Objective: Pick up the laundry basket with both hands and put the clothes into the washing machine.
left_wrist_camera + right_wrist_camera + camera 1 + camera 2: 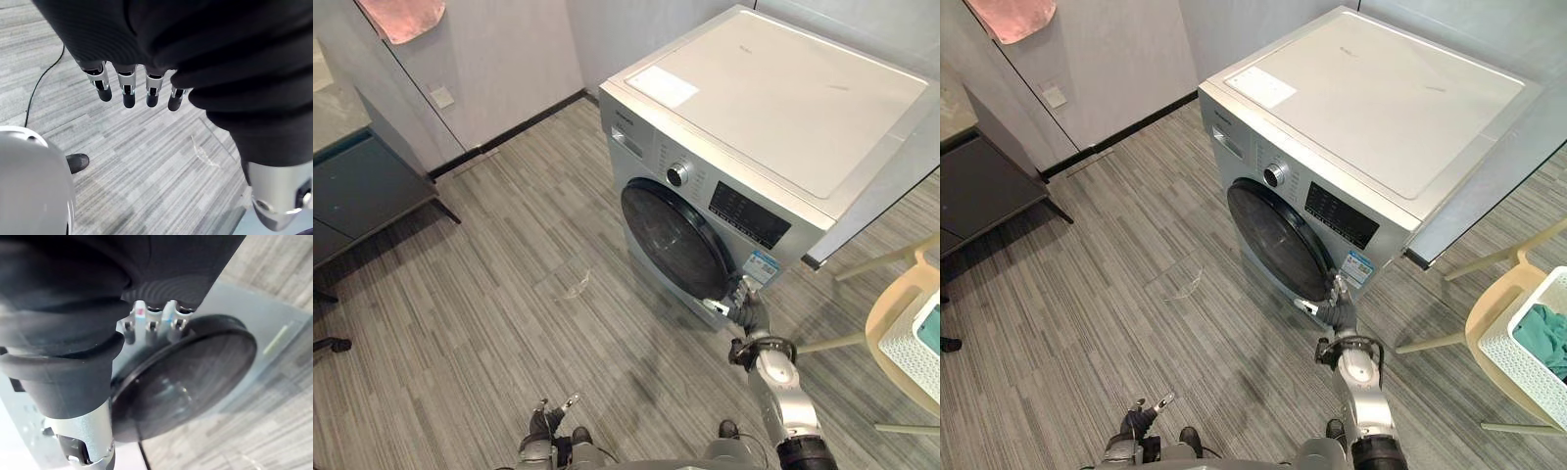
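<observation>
Seat right hand at rim of round dark-glass door on silver washing machine; cannot tell closure. Pull outward steadily; keep loosely spread left hand clear.

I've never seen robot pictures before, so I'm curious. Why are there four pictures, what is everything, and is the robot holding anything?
All four come from one robot's cameras. Two sit in its head like eyes, looking down. The other two sit on its wrists, looking along each hand. The big box is a washing machine with a round dark door. The right hand is up against that door's edge; I can't tell whether it grips it. The left hand hangs low over the floor, fingers relaxed, holding nothing. The white laundry basket, with blue-green clothes inside, sits on a pale chair at the robot's right, untouched.
</observation>
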{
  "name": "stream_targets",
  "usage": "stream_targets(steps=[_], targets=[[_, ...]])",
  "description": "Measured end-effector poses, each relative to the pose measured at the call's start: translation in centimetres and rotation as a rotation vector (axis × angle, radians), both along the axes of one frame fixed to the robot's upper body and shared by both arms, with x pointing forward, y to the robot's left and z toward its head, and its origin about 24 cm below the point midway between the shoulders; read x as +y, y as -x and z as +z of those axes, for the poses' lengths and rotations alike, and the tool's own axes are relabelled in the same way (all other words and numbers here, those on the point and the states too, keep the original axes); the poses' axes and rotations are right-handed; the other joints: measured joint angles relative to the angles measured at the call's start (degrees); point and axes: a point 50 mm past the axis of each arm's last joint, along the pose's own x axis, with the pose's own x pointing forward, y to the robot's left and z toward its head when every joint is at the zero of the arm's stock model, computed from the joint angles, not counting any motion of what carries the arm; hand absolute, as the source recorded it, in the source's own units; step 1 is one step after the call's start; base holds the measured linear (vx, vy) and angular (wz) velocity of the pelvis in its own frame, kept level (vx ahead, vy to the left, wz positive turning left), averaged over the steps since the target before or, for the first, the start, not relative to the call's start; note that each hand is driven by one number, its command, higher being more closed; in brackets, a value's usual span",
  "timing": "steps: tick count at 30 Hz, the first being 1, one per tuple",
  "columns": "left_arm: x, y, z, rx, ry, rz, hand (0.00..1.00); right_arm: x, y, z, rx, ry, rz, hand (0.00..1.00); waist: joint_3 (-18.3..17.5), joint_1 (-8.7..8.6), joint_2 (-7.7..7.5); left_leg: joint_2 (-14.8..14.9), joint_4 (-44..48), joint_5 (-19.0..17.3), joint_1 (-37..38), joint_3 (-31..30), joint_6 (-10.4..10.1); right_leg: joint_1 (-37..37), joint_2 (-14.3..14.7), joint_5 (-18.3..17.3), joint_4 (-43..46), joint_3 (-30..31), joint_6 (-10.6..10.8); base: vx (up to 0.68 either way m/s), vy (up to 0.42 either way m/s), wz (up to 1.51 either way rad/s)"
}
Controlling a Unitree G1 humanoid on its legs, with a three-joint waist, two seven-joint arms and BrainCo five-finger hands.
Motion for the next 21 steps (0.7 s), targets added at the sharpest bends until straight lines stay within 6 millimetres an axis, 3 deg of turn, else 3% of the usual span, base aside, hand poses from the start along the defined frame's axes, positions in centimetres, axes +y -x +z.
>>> stream_targets(steps=[5,9,14,19,21], targets=[[-1.0,-0.6,-0.1,0.0,0.016,-0.034,0.0,-3.9,-3.0,2.5,-0.054,0.122,-0.07,0.0,1.31,0.0,1.78,-0.16,-5.09,0.67,-2.57,-0.03,-1.02,-4.68,0.6,1.93,-1.02,-0.66,1.49,-0.12,0.001,-0.03],[-0.7,-1.1,0.1,-0.011,0.005,-0.038,0.0,-5.2,-4.6,4.1,-0.082,0.164,-0.118,0.0,3.61,0.13,1.12,-1.08,-6.87,1.69,-4.67,-1.43,-1.62,-6.23,0.04,3.05,-2.58,-1.19,1.51,-0.19,0.021,0.11],[0.3,-1.8,0.6,-0.066,-0.001,0.031,0.0,-7.0,-8.6,8.4,-0.15,0.221,-0.168,0.0,7.36,1.82,1.63,-1.63,-9.46,3.55,-9.12,-3.58,-1.63,-10.61,0.73,6.42,-5.92,-0.72,0.57,-0.22,-0.013,-0.04],[0.3,-3.1,1.2,-0.115,0.004,0.066,0.0,-8.5,-10.9,12.8,-0.213,0.21,-0.224,0.0,10.93,2.39,1.48,-2.06,-10.47,3.79,-10.78,-6.56,-1.96,-12.12,1.06,8.27,-6.9,-0.49,0.74,-0.13,-0.01,-0.01],[0.2,-3.5,1.4,-0.133,0.009,0.064,0.0,-9.0,-11.4,13.6,-0.215,0.209,-0.234,0.0,11.38,2.51,1.49,-1.99,-10.53,5.0,-11.82,-8.07,-2.15,-12.94,1.38,8.75,-7.01,-0.54,1.05,-0.06,-0.022,-0.02]])
